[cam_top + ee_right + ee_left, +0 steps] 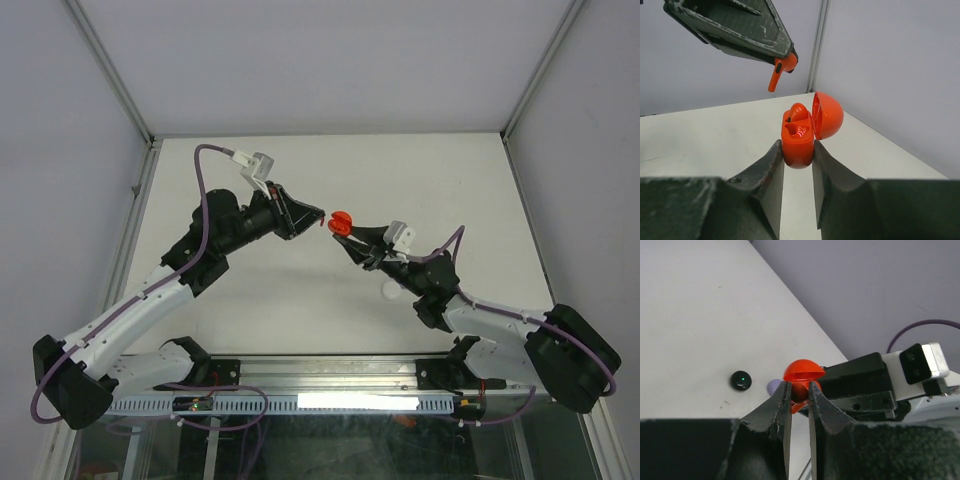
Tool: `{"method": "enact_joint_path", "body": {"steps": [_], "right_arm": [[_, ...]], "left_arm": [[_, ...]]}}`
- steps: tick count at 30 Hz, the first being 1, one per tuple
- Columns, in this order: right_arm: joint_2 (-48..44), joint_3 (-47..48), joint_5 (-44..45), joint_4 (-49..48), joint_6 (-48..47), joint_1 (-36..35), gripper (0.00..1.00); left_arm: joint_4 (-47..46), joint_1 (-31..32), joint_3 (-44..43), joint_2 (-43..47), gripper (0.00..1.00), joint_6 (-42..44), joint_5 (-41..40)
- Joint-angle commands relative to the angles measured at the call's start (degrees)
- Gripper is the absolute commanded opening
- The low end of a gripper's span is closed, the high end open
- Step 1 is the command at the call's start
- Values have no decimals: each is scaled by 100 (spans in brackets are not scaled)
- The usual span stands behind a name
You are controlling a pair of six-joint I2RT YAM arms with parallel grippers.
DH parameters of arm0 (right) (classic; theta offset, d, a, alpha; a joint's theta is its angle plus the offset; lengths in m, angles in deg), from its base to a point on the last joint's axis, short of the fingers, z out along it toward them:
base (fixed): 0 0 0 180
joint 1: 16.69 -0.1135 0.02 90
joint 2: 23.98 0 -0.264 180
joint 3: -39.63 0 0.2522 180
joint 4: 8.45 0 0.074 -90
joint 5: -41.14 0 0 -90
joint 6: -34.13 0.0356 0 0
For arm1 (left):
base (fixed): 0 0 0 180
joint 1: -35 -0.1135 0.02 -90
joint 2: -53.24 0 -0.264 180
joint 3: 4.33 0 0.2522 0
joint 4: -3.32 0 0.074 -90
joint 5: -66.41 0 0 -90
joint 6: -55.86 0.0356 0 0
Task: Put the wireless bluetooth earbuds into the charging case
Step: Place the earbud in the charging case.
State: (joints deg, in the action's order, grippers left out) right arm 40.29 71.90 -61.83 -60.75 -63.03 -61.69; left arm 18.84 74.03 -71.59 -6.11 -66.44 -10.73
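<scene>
Red earbud (775, 77) pinched at head by left gripper (784, 58), stem hanging, up-left of open orange case (799, 137). Case clamped in right gripper (798, 152).

Risks:
- shallow pinch lets bud twist or drop
- stem misses slot, strikes rim, tilts case

Orange earbud (775, 77), stem down, near open orange case (799, 142)

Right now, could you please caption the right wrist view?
Right gripper holds the open red case; left gripper holds a red earbud nearby, not yet inserted.
</scene>
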Motion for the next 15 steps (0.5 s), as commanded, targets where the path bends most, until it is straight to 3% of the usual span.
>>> {"method": "enact_joint_path", "body": {"steps": [1, 15], "right_arm": [[110, 298, -24, -542, 101, -80, 0], [98, 296, -69, -741, 509, -121, 0]], "left_arm": [[-978, 311, -3, 4, 11, -53, 308], [-1668, 970, 399, -35, 12, 1022, -99]]}}
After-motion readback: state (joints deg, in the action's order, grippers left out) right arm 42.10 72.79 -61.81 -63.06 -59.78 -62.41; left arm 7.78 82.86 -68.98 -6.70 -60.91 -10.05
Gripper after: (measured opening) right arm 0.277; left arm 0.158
